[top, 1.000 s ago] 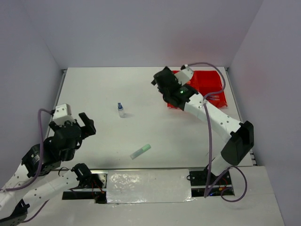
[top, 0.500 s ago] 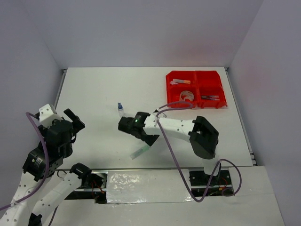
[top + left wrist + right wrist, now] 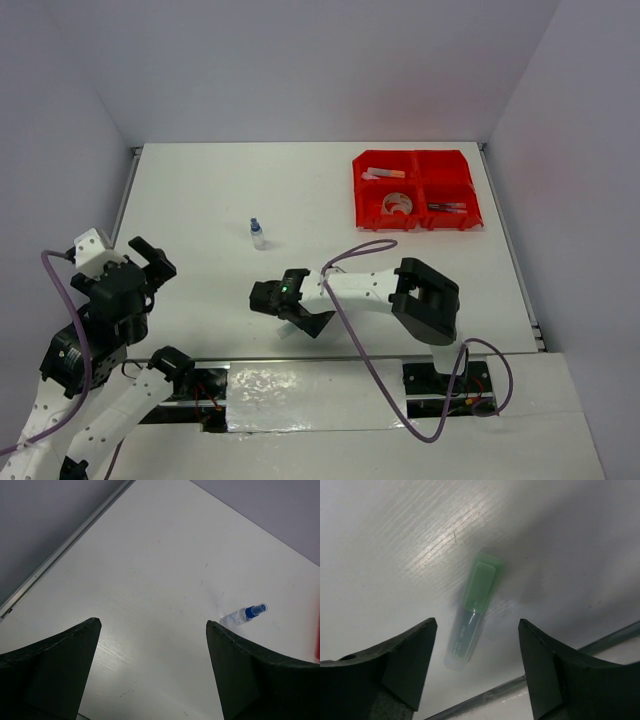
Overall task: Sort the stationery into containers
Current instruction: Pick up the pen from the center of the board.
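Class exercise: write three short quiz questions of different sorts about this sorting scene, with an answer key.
1. Fill in: the red bins form a block of ___ compartments.
2. True or false: the green highlighter lies ungripped between the open fingers of the right hand.
3. The blue-capped bottle is: A) in a bin, B) upright on the table, C) touching the highlighter.
Key: 1 four; 2 true; 3 B.
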Available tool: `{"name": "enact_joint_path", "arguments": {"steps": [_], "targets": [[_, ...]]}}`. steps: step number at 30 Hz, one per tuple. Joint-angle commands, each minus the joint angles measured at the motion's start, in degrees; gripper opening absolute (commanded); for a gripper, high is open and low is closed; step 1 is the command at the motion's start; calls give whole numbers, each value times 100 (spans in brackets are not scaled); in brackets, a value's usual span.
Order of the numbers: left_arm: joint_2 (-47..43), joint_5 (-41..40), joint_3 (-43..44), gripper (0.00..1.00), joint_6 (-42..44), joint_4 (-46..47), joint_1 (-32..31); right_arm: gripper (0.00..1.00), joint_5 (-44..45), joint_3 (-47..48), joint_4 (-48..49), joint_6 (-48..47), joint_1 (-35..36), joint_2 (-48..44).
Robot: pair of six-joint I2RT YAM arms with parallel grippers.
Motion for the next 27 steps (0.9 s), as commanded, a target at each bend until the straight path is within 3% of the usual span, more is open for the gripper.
{"name": "enact_joint_path", "arguments": {"steps": [1,6,12,14,15,16,22,27], "targets": [[32,-78,4,99,-54,114,-103,72,39,-154,267,970,-2,42],[-3,-96,4,99,-72,105,-138,68,-163,232,83,926,-11,489],[-64,-262,30,99,-229,-44,-357,56,-514,6,335,980,-125,772],[-73,-315,48,99,-291,-140,-437,40,-628,-336,626,883,-187,737],[-91,-333,56,99,-344,-167,-507,3,-725,-443,793,874,-213,676],[-108,-402,65,99,-388,-202,-551,0,-786,-522,812,952,-222,649],[-284,-526,74,99,-538,-334,-806,0,-436,-734,961,945,-353,79],[-363,-412,22,99,-380,-133,-1130,0,239,-769,1769,-152,-1135,-1125]]}}
